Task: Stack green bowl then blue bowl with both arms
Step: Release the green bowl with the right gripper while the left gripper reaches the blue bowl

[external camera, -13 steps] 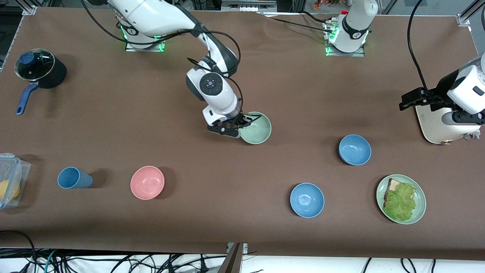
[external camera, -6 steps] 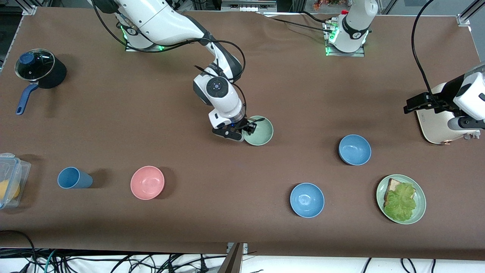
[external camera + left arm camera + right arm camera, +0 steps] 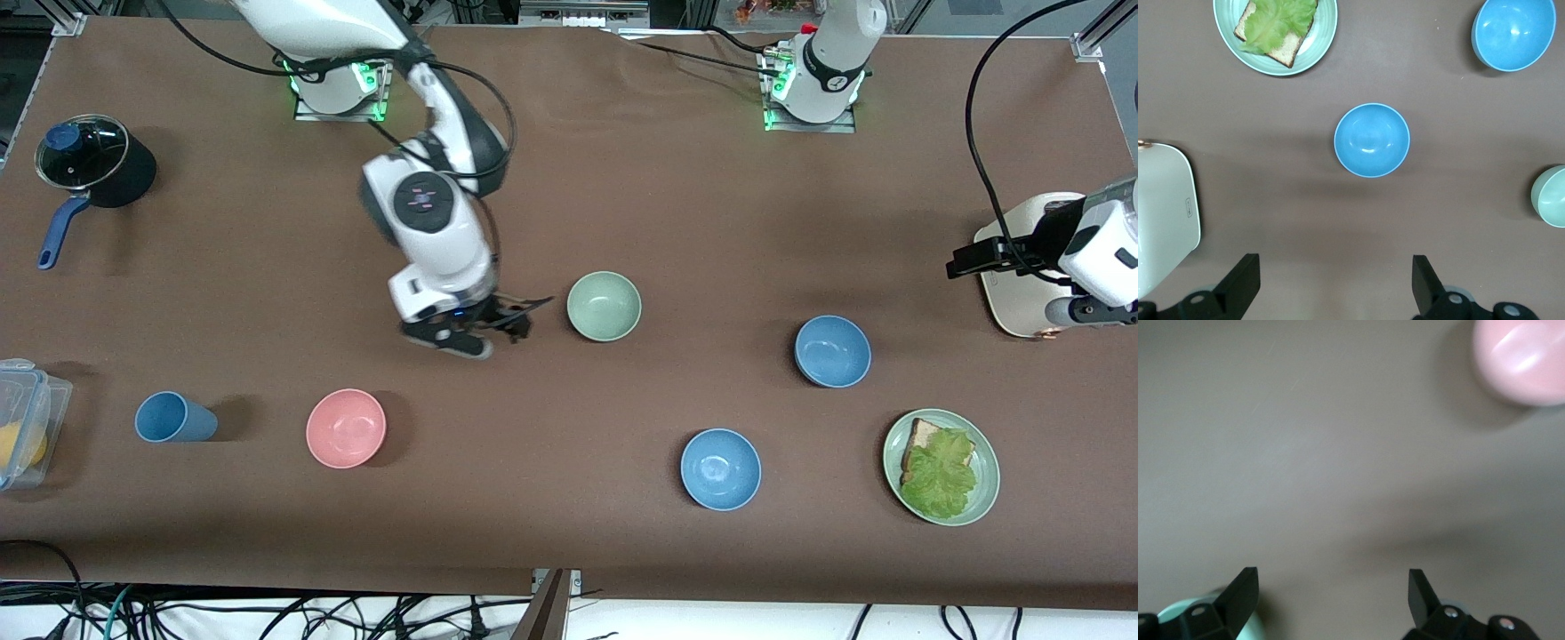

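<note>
**Count.** The worktop carries four bowls: one green bowl, one pink bowl and two blue ones. It also carries one blue cup, one green plate, one lidded black pot, one clear box and one white flat device.

**Task items.** The green bowl stands upright at the centre of the frame, touching nothing. The blue bowl, the more muted of the two, stands toward the left arm's end, slightly lower in the frame. The brighter blue bowl sits lower still, between them and well apart from both.

**Contents.** All four bowls hold nothing. The plate holds one slice of bread under a lettuce leaf. The box holds something yellow. The pot carries a glass lid.

**Pincers.** The right pincer is spread and holds nothing. It is over bare worktop just beside the green bowl, toward the right arm's end. The left pincer is also spread and holds nothing. It is over the edge of the white device; its wrist view shows the blue bowl centred ahead of it.
</note>
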`<state>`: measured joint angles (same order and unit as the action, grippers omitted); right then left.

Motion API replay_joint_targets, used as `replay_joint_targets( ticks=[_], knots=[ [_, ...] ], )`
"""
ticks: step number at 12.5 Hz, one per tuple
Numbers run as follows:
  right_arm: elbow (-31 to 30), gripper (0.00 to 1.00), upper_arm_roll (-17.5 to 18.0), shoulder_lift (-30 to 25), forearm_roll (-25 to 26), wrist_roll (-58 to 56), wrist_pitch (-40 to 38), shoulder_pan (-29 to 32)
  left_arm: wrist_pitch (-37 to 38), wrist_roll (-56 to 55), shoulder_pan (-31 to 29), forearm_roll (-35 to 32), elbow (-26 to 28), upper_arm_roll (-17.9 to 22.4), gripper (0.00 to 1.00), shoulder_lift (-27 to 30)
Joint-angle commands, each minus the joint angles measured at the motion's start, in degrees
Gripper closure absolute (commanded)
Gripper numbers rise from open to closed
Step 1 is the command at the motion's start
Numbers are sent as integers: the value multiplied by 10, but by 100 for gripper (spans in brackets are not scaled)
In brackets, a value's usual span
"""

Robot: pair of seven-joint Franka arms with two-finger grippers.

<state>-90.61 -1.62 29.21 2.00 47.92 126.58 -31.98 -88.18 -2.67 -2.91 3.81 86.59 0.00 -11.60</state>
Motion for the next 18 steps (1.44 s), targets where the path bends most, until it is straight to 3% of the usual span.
replay_joint_targets(
  ticks=[1, 2, 5, 8, 11, 14, 18],
  knots=[
    [-18, 1, -11, -61, -27, -111, -72, 51, 5, 6, -10, 13, -19, -3, 0, -16],
    [-23, 1, -13, -86, -52, -153, -106, 75, 4, 6, -17, 15, -20, -4, 0, -26],
    [-81, 1, -17, -181, -65, -268, -163, 143, -27, 6, -18, 44, -19, -4, 0, -39],
    [-74, 1, -41, -235, -64, -320, -265, 163, -73, 8, -14, 34, -9, -8, 0, -79],
    [-26, 1, -9, -248, -61, -369, -345, 225, -142, 11, -10, 30, 19, -8, 0, -111],
    [-2, 1, -16, -249, -57, -402, -375, 228, -211, 25, -9, 13, 27, -8, 0, -169],
    [-2, 1, -16, -252, -41, -418, -381, 228, -355, 81, -10, 32, 103, -8, 0, -193]
  ],
)
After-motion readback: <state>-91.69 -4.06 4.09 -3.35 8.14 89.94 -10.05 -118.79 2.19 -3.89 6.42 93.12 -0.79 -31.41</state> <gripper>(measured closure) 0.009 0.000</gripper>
